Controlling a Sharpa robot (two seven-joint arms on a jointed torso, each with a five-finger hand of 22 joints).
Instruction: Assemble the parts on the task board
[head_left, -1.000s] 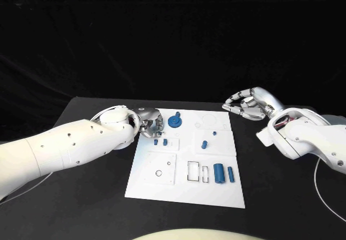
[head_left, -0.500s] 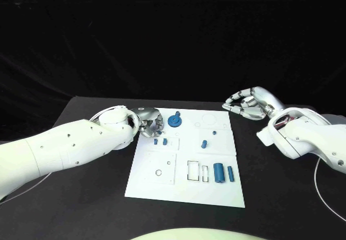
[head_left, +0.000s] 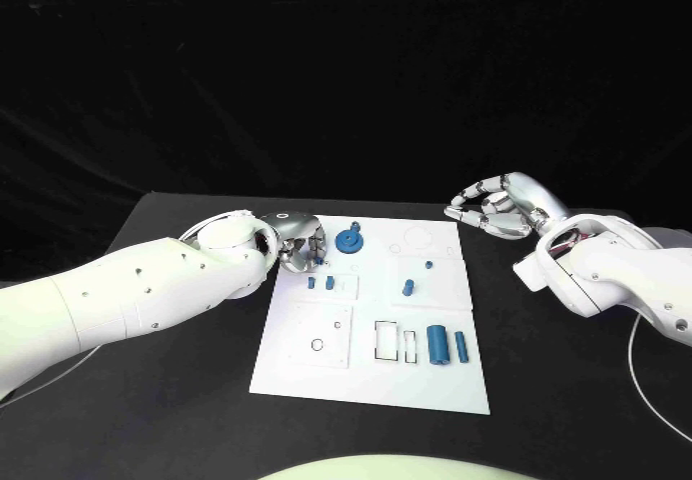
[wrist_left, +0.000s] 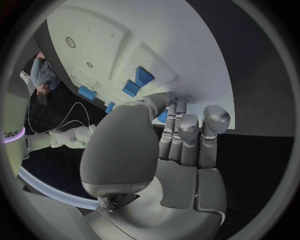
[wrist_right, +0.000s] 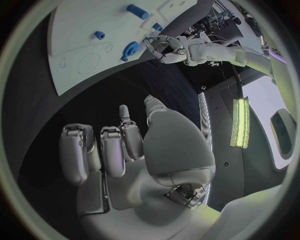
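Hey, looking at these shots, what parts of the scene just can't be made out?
- Head view: whether the left hand holds anything; its own curled fingers cover the grip.
- Left wrist view: what the fingertips touch on the task board; the thumb blocks it.
- Head view: the small blue parts beside that hand are too small to tell their shape.

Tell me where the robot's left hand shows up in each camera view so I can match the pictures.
Head view: left hand at the task board's far left corner, beside the blue round part.
Left wrist view: left hand in the circle's middle, fingers reaching the task board.
Right wrist view: left hand across the table, near the blue round part.
Shared landmark: the white task board.
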